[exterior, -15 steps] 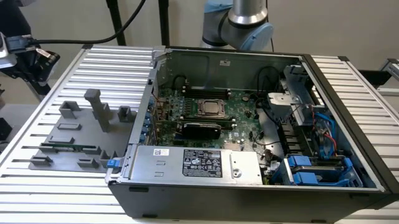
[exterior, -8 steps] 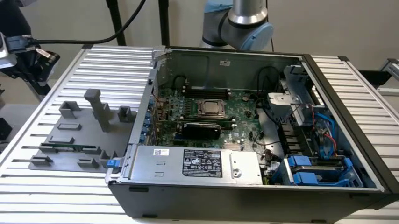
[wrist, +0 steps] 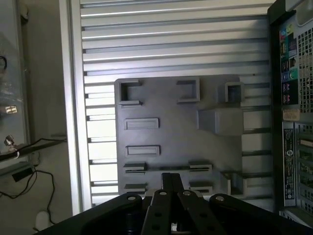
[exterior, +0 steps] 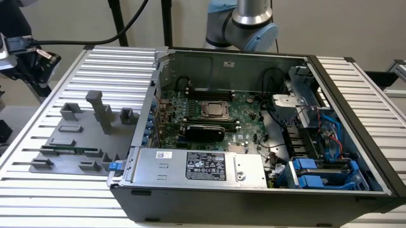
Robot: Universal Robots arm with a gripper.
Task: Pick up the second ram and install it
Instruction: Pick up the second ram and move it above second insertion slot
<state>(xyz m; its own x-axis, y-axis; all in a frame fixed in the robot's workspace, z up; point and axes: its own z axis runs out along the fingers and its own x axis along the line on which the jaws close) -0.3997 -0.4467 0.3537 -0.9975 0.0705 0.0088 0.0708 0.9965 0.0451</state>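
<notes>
The end effector [wrist: 172, 182] hovers over the grey holder plate [wrist: 178, 107] on the slatted counter [exterior: 38, 195] — its fingers pressed together. And there's the second ram [exterior: 67, 150] — slotted between holder blocks beside the open computer case [exterior: 254, 203].

the holder tray [exterior: 95, 135] is plain grey, the table [exterior: 51, 202] striped silver, the motherboard [exterior: 242, 113] green.

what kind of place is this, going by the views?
Probably a robotics lab or test cell: an opened computer chassis on a slatted metal bench, a grey parts fixture beside it, and a robot arm behind.
</notes>
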